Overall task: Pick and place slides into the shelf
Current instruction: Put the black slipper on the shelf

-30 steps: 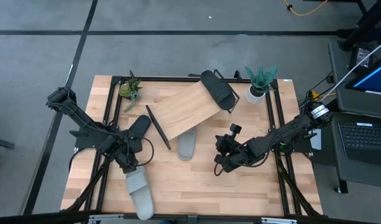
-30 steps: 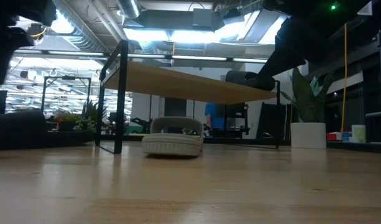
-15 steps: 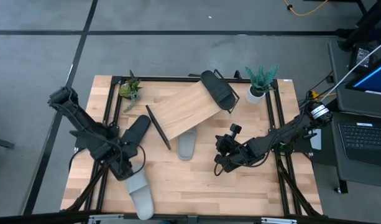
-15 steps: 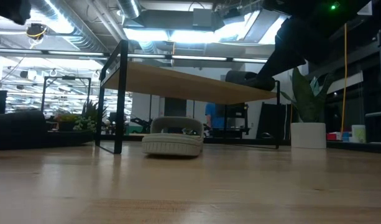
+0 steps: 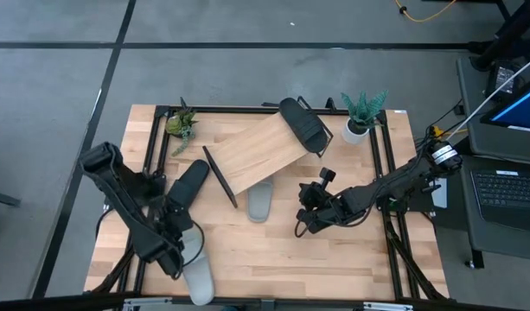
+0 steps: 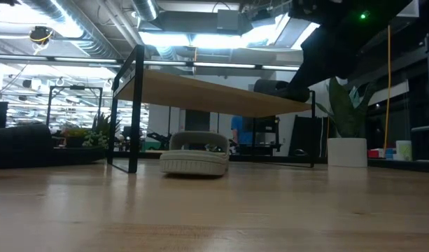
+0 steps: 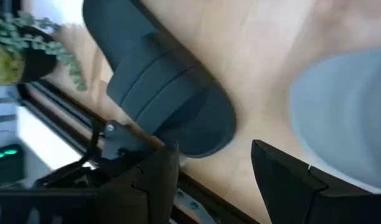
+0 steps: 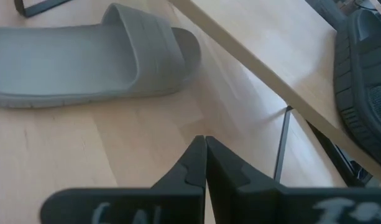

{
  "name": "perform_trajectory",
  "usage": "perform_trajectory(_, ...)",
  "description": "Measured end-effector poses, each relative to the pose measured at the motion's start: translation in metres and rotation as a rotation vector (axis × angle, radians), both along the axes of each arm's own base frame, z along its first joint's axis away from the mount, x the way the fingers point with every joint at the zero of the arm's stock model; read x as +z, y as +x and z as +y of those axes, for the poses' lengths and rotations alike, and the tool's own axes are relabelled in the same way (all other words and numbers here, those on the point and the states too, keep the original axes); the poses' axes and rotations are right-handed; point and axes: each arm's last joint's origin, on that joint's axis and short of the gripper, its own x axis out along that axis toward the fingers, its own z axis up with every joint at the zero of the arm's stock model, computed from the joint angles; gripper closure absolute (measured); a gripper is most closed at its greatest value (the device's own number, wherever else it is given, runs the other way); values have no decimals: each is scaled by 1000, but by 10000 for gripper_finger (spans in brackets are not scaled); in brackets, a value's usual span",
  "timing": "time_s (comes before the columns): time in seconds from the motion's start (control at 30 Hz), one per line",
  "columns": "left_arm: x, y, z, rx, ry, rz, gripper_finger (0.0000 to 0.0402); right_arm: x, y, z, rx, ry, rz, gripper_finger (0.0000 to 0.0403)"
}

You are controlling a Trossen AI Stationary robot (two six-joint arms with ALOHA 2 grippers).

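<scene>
With fingers spread and empty, the left gripper (image 5: pixel 180 259) should straddle the grey slide (image 5: pixel 195 269) squarely — the right gripper (image 5: pixel 304 226) waits clenched, holding nothing

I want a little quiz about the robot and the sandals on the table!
1. True or false: the matte black slide sandal at the light wood shelf board's far end rests on it.
2. Which gripper is shut? A) left gripper B) right gripper
3. Fill in: the light grey slide sandal lying partly under the shelf board is ____ by any gripper.

Key: 1 true; 2 B; 3 untouched.
</scene>
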Motion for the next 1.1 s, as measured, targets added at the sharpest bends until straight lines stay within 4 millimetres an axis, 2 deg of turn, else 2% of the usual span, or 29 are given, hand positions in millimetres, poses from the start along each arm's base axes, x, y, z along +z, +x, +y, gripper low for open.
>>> perform_trajectory(0.27,-20,-7,-7,-49,81,42,209,-12,-7,-3,2,-16,34,395)
perform_trajectory(0.57,-23,-5,-7,-22,81,-6,209,-11,-3,-1,34,-25,20,395)
perform_trajectory(0.7,-30,-4,-6,-80,83,-24,209,-10,-2,-1,47,-31,20,395)
perform_trajectory(1.1,-57,-19,16,-133,196,61,209,-10,-2,-1,45,-28,15,395)
